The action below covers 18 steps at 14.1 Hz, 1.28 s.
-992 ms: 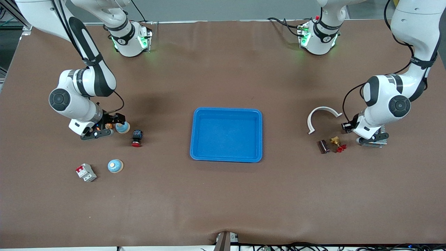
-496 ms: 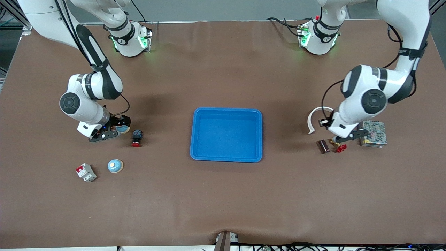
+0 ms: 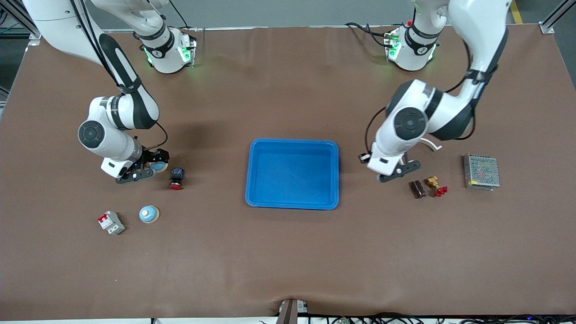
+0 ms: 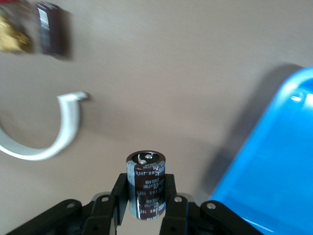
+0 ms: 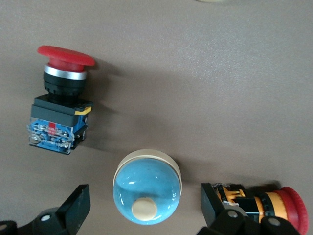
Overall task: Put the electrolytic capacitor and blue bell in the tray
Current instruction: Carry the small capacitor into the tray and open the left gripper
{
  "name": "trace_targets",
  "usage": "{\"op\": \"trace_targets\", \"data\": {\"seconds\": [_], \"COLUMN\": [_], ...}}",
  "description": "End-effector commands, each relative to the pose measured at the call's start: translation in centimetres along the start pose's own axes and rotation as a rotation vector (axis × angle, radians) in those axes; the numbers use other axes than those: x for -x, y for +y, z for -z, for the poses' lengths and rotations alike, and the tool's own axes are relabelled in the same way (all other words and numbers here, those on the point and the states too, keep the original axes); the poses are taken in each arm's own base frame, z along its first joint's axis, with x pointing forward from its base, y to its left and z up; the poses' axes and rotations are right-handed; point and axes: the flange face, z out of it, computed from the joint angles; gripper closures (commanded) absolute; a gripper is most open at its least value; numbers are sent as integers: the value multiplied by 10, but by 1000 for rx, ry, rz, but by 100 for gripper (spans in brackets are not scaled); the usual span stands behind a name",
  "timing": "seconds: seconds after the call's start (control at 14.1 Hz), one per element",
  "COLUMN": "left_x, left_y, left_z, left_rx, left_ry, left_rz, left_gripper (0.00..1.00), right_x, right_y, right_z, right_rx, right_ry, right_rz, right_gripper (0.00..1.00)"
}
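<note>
Holding: left gripper (image 4: 145,205) pinched the electrolytic capacitor (image 4: 145,188) upright, up over the table beside the tray (image 3: 292,173), toward the left arm's end.
Right gripper (image 5: 144,205): fingers spread around the blue bell (image 5: 147,185), at the tray's right-arm end.
Tray: nothing in it.

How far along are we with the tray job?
Nothing is in the tray yet. The left pincer is shut on a capacitor, in the air beside the tray. The right pincer is open around a blue bell on the table. Left: grip the bell, drop both in.
</note>
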Motion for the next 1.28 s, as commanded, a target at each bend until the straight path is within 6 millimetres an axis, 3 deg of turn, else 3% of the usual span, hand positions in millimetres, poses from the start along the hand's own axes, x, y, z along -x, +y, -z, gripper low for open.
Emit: {"op": "trace_targets", "data": {"seconds": [0.0,0.28,0.64,1.21], "left_x": [5,31,50,55], "left_y": [40,84,117,126], "left_z": [-6,-28,-64,-101], "left_rx": [1,4,-31,-21], "left_ry": [-2,-21,-6,-34], "left_rz": [31,51,87,79], "left_gripper": [100,100,100,100], "right_x": [1,1,2,3], "right_y": [-1,-2,0,-1], "right_z": [-9,-15,-19,-24], "right_rx": [-7,-7,-9,-8], "right_ry": [3,-1,-7,-3], "right_rz": [14,17,40,46], "right_gripper": [0,0,0,1]}}
